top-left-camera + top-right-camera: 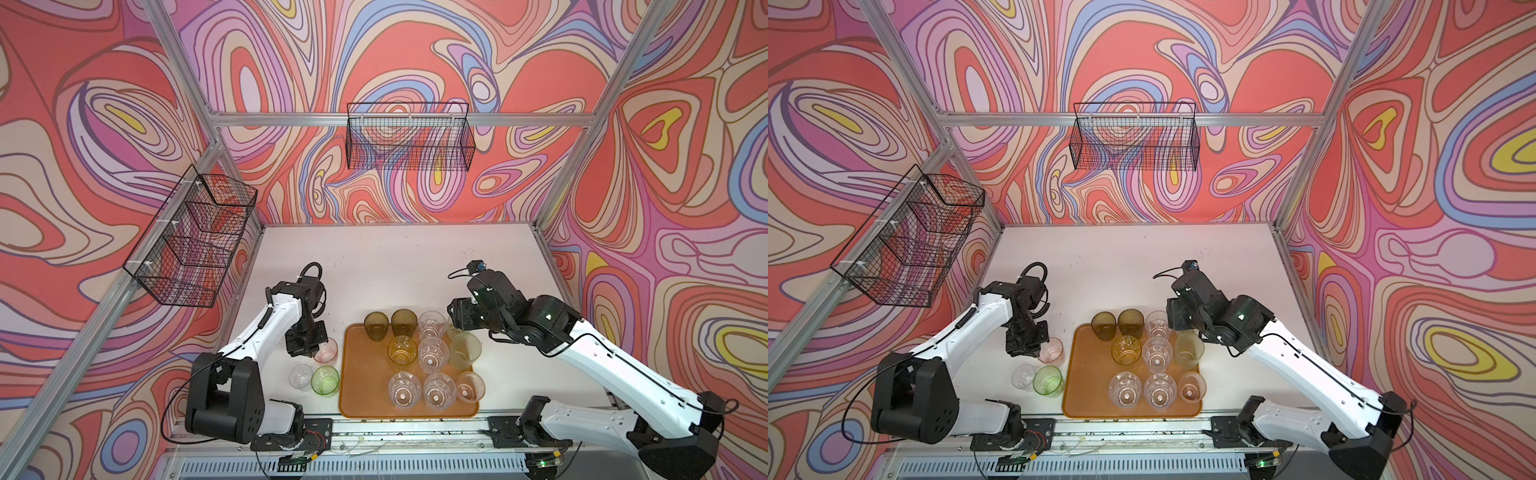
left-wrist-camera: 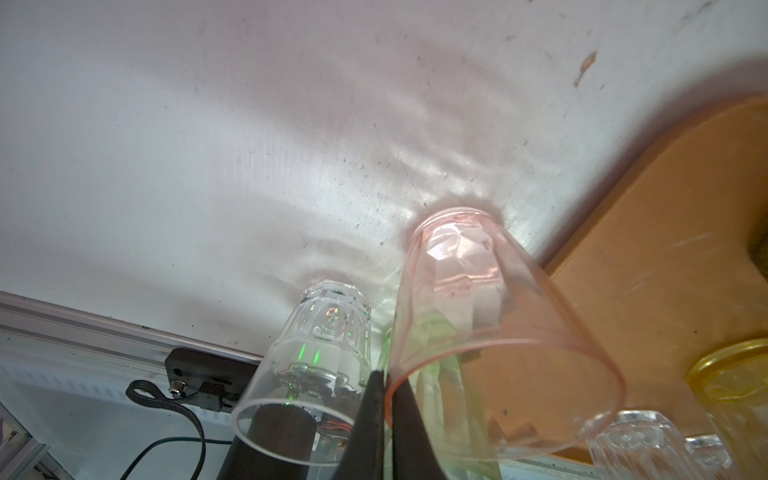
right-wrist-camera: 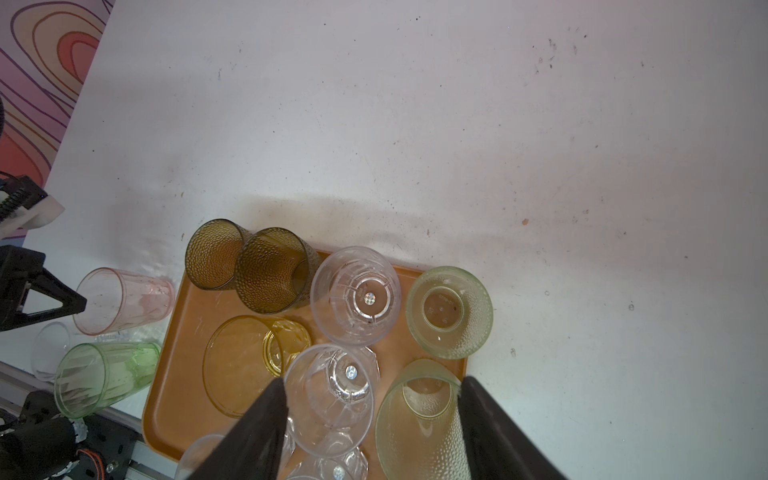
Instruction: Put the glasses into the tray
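Note:
The orange-brown tray [image 1: 357, 374] [image 1: 1084, 374] holds several upright glasses: two olive-brown [image 1: 376, 326], an amber one [image 1: 402, 350], clear faceted ones [image 1: 433, 354] and pale green ones [image 1: 465, 351]. Left of the tray, on the table, stand a pink glass [image 1: 326, 351] [image 2: 490, 332], a clear glass [image 1: 301, 376] and a bright green glass [image 1: 325, 380]. My left gripper [image 1: 309, 349] [image 2: 388, 380] is shut on the pink glass's rim, one finger inside and one outside. My right gripper [image 1: 457, 322] [image 3: 372, 381] hangs open over the tray's right side, above a clear glass [image 3: 332, 399] and a pale green one [image 3: 424, 424].
Black wire-mesh baskets hang on the left wall [image 1: 195, 241] and the back wall [image 1: 409, 137]. An aluminium rail [image 1: 407, 428] runs along the table's front edge just in front of the tray. White table [image 1: 395, 266] stretches beyond the tray to the back.

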You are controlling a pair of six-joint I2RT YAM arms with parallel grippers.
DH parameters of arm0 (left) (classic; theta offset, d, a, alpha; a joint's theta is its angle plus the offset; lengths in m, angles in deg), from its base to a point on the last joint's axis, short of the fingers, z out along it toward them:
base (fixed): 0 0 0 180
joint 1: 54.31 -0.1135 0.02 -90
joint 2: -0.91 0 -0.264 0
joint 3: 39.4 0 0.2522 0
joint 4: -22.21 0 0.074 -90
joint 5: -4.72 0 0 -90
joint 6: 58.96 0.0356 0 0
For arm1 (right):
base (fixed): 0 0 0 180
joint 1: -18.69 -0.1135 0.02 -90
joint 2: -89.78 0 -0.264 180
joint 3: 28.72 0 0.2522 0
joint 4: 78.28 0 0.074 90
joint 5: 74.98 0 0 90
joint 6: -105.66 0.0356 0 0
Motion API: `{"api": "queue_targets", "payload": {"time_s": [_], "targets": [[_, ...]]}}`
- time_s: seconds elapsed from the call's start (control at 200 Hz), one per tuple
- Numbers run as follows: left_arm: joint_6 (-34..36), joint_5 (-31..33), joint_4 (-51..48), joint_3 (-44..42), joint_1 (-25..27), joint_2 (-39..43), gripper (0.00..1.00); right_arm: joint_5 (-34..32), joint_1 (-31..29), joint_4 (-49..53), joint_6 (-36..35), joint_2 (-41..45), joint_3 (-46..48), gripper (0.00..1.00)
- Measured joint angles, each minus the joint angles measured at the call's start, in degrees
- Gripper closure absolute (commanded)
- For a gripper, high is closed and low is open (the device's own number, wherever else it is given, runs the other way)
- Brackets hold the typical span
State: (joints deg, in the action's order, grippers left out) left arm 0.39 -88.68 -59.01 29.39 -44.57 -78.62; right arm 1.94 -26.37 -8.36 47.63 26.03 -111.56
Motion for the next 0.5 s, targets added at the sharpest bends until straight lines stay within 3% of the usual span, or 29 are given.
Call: {"api": "queue_targets", "payload": {"time_s": [0.501], "targets": [[1.6, -0.1, -0.3, 2.1, 0.0, 0.4, 1.00, 0.0, 0.0, 0.0, -0.2, -0.3, 0.0, 0.33]]}}
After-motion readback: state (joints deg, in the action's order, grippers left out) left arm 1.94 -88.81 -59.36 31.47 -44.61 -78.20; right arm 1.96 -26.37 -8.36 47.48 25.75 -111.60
